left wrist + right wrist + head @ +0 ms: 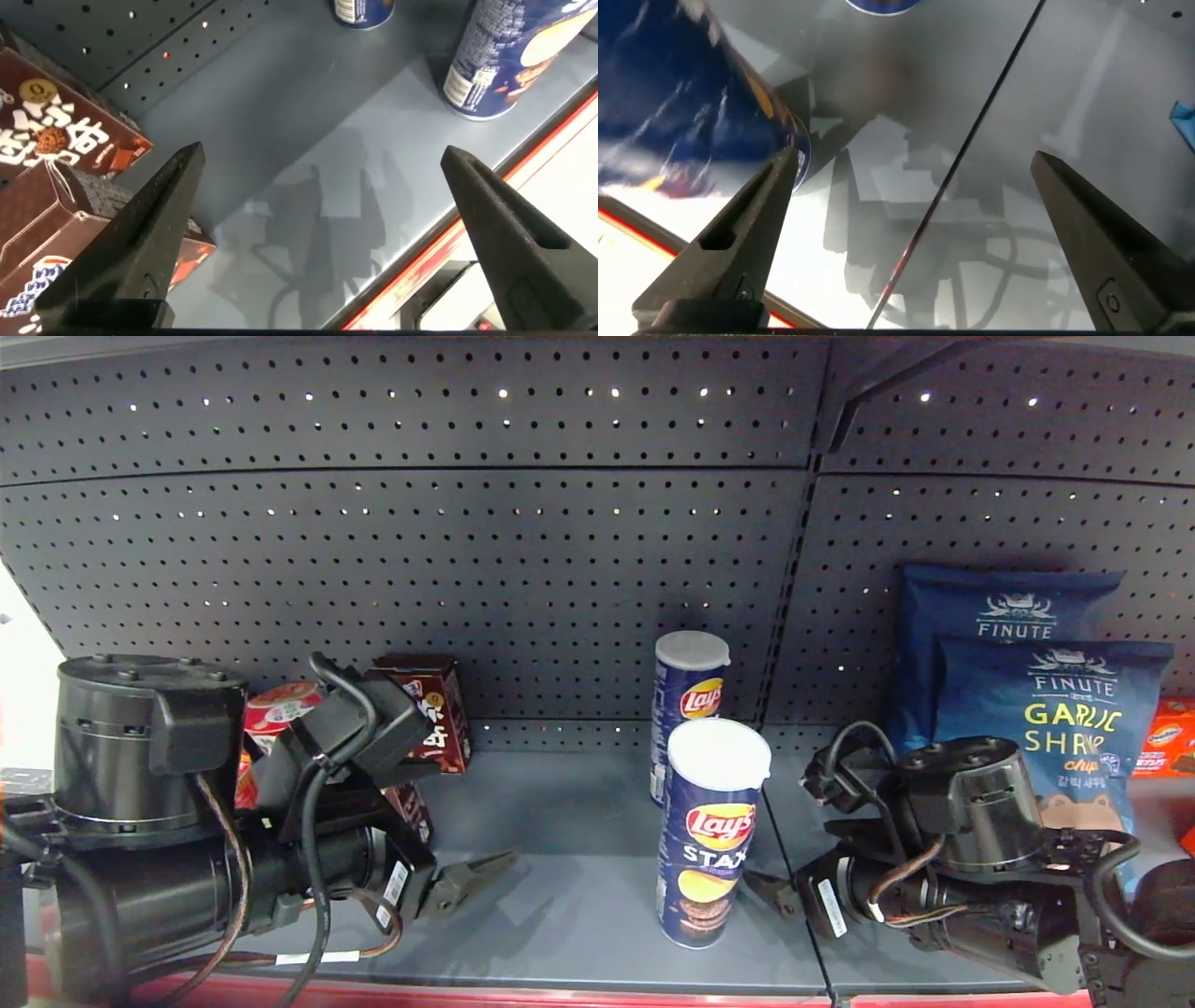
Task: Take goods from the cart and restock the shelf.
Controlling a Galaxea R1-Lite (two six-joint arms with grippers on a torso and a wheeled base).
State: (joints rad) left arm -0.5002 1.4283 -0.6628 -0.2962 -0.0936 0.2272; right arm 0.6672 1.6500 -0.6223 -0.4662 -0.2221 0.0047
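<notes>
Matt grey metal shelf [579, 877], perforated metal back panel [467, 569], glossy chip bags [1055, 709]

The gripper [915, 157] is spread wide above the grey shelf [1083, 75]. A blue can [691, 121] stands just beside one finger. A seam [971, 140] in the shelf runs between the fingers.

left arm [140, 877] low near-left, pointing right | left gripper [322, 154] spread wide, empty | right arm [971, 840] low near-right, pointing left | right gripper [915, 157] spread wide, empty
</notes>
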